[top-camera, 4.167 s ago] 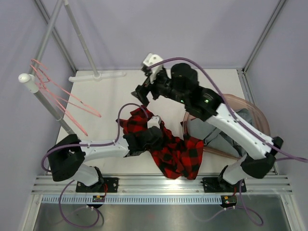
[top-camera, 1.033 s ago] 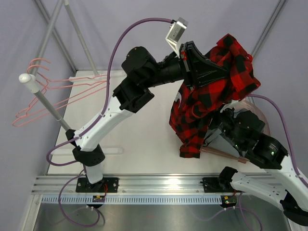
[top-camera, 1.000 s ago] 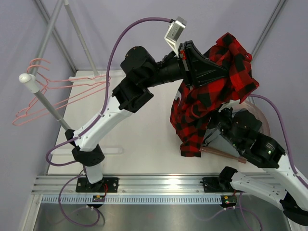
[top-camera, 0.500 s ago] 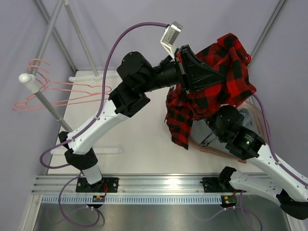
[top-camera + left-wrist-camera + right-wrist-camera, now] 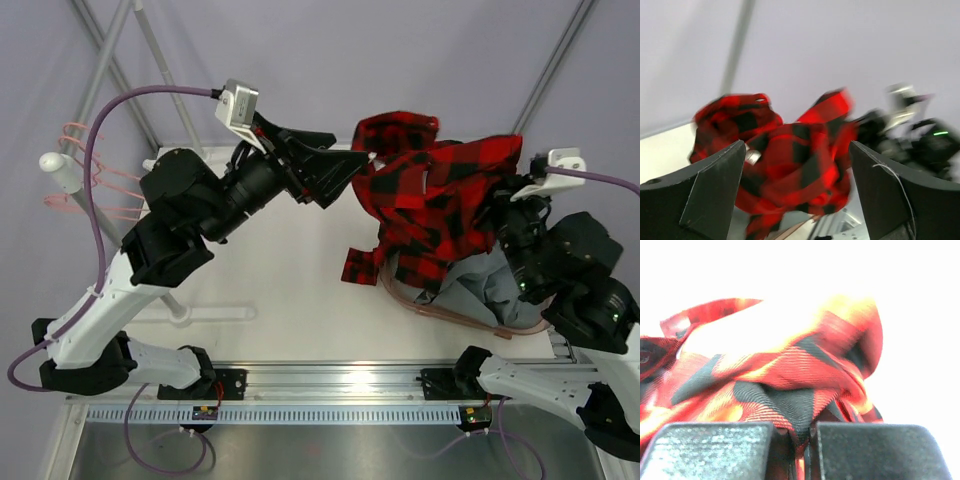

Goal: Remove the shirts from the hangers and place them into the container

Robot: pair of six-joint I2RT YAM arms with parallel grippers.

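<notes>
Top external view: the left gripper (image 5: pixel 338 168) is standing spread wide above the far middle of the table (image 5: pixel 280 280), pointing right toward the plaid shirt (image 5: pixel 440 205); whether its tips are touching the fabric cannot be told. The right gripper (image 5: pixel 508 195) is pinching the right edge of the plaid shirt, which is hanging bunched in the air over the left part of the container (image 5: pixel 440 312). The grey shirt (image 5: pixel 470 290) is lying inside the container at the near right of the table. The hangers (image 5: pixel 85 165) are hanging bare on the rail pole (image 5: pixel 60 170) at the far left. Left wrist view: the two fingers (image 5: pixel 710 185) are standing well apart with nothing between them, and the plaid shirt (image 5: pixel 790 155) is showing blurred beyond them, with the right arm (image 5: pixel 920 145) behind it. Right wrist view: the right gripper (image 5: pixel 802 440) is pressing its pads (image 5: pixel 715 450) together on a fold of the plaid shirt (image 5: pixel 780 375), which is filling most of the picture.
</notes>
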